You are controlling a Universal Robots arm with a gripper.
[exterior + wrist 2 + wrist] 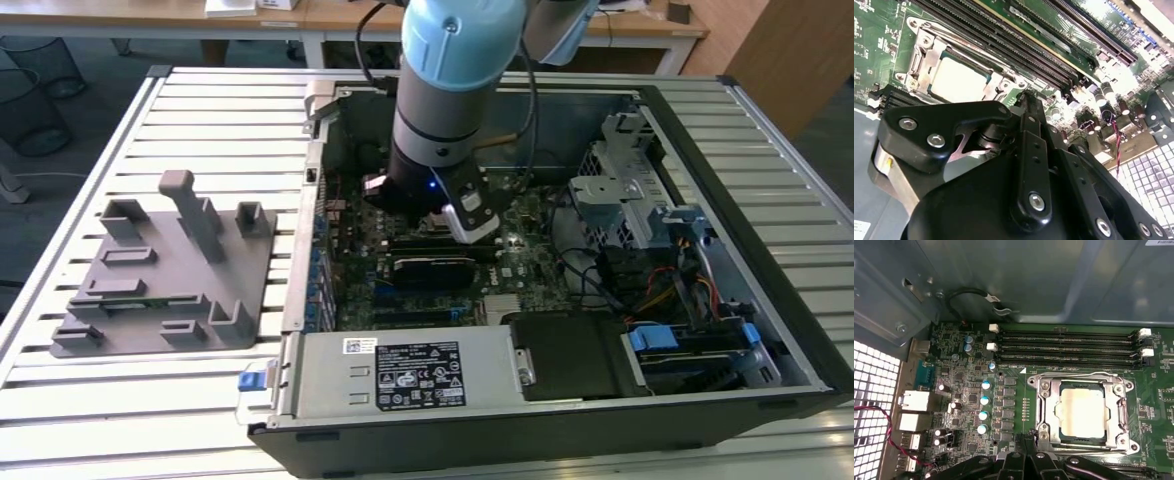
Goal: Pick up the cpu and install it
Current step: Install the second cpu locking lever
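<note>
The cpu (1081, 412) is a pale silvery square lying flat inside the metal socket frame (1041, 405) on the green motherboard; the second wrist view has the cpu (959, 80) too. My gripper (1027, 441) hangs just above the board beside the socket, apart from the chip. Its black fingers meet at their tips with nothing between them, as the second wrist view of the gripper (1023, 98) confirms. In the exterior view my arm (434, 130) reaches down into the open computer case (694, 130).
Memory slots (1069, 345) run along one side of the socket. A black ribbed block (430, 268) lies on the board near the arm. A drive cage (627, 190) and cables fill the case's right. A grey tray with upright posts (167, 270) stands at the exterior view's left.
</note>
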